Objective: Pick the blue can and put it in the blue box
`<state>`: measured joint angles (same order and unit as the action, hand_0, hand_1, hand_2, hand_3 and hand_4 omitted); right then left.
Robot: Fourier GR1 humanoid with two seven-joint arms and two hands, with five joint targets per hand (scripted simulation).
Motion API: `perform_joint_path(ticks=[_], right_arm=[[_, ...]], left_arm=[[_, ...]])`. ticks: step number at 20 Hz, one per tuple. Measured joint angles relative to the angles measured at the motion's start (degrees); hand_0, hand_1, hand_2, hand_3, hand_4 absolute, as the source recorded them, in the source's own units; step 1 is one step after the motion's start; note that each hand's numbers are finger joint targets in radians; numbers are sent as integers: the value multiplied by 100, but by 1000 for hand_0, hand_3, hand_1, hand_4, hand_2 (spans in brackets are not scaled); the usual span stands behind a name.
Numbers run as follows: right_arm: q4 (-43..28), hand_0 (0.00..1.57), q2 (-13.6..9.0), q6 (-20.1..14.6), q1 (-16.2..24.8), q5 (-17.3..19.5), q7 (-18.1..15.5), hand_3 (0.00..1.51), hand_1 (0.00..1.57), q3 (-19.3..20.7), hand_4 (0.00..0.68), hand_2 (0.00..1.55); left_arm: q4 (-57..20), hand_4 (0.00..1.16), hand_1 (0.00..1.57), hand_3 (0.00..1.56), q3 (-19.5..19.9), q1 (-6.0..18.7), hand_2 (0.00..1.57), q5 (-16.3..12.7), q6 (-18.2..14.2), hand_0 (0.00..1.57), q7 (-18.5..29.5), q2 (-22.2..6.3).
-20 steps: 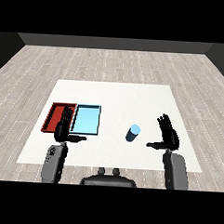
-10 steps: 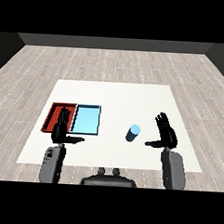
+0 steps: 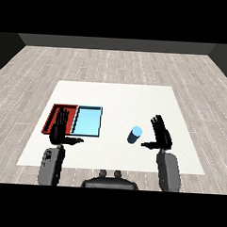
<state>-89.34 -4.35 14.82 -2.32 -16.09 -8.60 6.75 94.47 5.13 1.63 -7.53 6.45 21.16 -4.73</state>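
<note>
Rising from the frame's lower corners, the left robot hand [image 3: 60,130] and right robot hand [image 3: 161,136] spread straight fingers wide, the blue can [image 3: 135,134] upright just left of the right one, the blue tray [image 3: 87,121] and red tray [image 3: 54,118] touching farther left on the white surface [image 3: 116,99].

trays [image 3: 89,121] left on table [image 3: 116,94] | can [image 3: 135,134] right, apart

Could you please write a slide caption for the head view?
Open right robot hand beside the upright blue can; light blue tray holds nothing yet.
</note>
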Motion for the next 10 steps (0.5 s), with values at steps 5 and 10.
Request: perform_joint_path(ticks=[5,10], right_arm=[[449,0,238,-201,-188,72,-188,0,0,-116,0,0],[861,0,325,-190,-259,36,-393,0,0,-145,0,0]], left_arm=[[-76,0,0,0,57,6,0,-24,21,0,56,-4],[-31,0,0,0,54,-67,0,-84,129,0,32,-9]])
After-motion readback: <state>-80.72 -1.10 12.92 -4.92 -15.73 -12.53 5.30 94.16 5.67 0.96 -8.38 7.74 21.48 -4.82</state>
